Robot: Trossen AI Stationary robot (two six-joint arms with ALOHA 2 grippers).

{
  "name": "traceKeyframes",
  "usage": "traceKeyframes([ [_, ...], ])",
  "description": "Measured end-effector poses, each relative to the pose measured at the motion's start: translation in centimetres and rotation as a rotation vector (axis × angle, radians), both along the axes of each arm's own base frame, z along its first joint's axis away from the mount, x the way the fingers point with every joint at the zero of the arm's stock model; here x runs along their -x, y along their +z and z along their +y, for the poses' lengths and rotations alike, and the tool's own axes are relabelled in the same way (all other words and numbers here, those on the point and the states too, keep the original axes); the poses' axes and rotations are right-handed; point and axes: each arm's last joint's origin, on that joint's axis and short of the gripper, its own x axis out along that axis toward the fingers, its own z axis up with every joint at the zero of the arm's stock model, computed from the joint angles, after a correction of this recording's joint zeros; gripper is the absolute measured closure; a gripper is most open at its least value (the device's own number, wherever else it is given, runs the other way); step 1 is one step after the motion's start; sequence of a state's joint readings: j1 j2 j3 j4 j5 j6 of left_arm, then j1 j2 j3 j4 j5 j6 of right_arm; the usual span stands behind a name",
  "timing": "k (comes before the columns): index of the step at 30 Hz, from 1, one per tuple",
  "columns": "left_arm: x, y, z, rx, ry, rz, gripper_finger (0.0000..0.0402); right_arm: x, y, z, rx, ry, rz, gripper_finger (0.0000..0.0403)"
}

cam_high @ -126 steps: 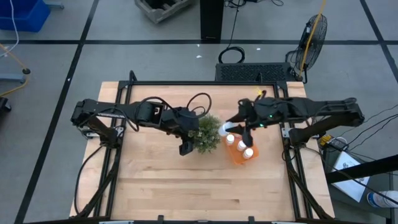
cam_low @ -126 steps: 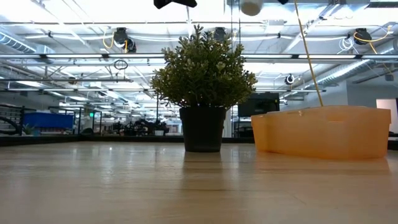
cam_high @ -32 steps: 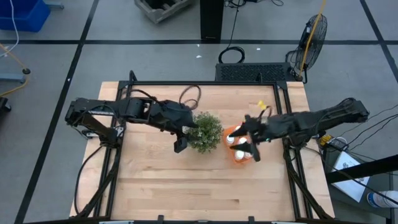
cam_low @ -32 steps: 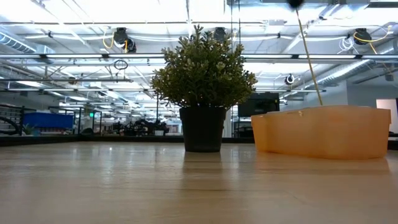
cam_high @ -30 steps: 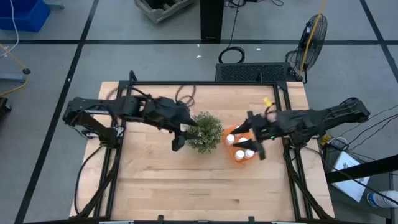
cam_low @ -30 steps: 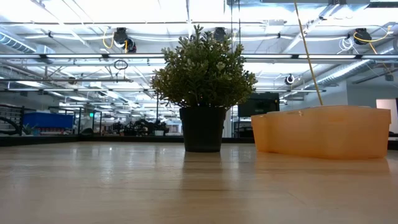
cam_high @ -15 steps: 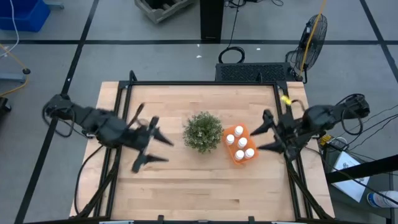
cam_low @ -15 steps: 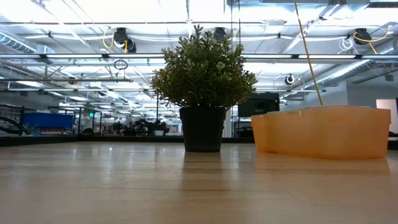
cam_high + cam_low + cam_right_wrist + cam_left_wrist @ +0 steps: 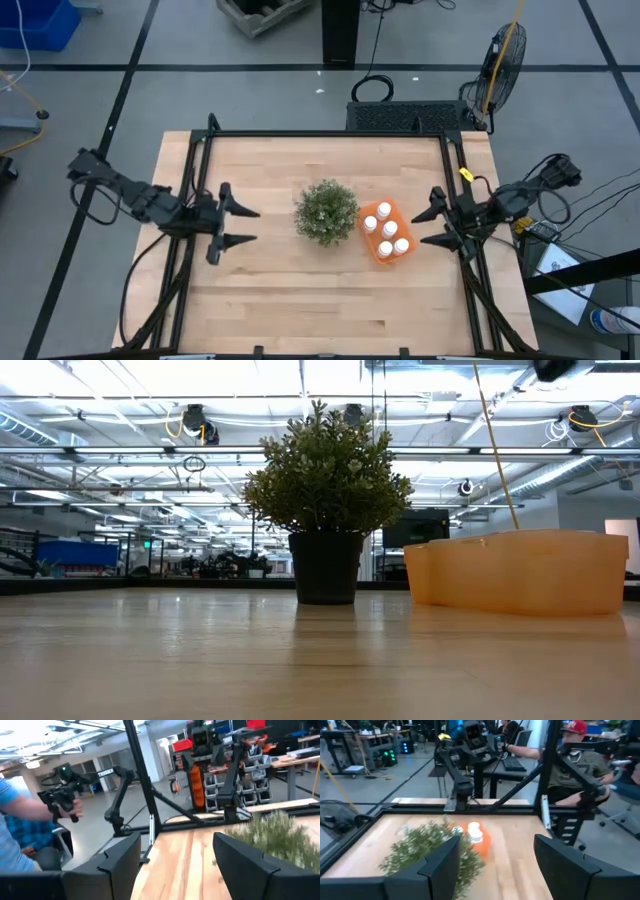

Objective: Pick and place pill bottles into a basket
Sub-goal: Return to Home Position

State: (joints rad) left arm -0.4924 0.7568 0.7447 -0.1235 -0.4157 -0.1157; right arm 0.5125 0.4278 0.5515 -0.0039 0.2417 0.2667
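The orange basket stands on the table right of the green plant. Several white pill bottles stand upright inside it; their caps show from above. In the low view the basket's wall hides them. My left gripper is open and empty at the table's left side, pointing toward the plant. My right gripper is open and empty just right of the basket, pointing toward it. The left wrist view shows the basket with bottles behind the plant.
The potted plant stands at the table's middle, close to the basket's left side. A black metal frame runs along the table's edges. People sit at desks beyond the table. Bare wood lies along the near half of the table.
Both arms have drawn back from the middle: my left gripper from beside the plant toward the table's left edge, my right gripper from above the basket toward the right edge. My right gripper has opened. The basket and plant have stayed put; the bottle my right gripper held is now in the basket.
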Motion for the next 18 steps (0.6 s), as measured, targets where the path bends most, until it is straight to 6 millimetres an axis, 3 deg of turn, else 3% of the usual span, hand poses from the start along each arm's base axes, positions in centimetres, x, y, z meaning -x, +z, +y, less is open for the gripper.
traceKeyframes([
  [4,-0.5,-1.6,0.9,-0.043,0.041,0.032,0.0144,0.4,-3.8,-0.2,-0.002,0.003,-0.006,0.0164],
  [11,-1.3,-4.0,2.9,-0.011,0.194,0.091,0.0144,0.8,-8.8,-0.4,-0.010,0.003,-0.105,0.0163],
  [14,-1.4,-4.5,3.4,-0.031,0.196,0.107,0.0144,0.9,-10.2,-0.5,-0.027,0.006,-0.128,0.0165],
  [18,-1.6,-5.4,4.1,-0.050,0.171,0.137,0.0144,0.9,-10.4,-0.4,-0.069,0.031,-0.124,0.0165],
])
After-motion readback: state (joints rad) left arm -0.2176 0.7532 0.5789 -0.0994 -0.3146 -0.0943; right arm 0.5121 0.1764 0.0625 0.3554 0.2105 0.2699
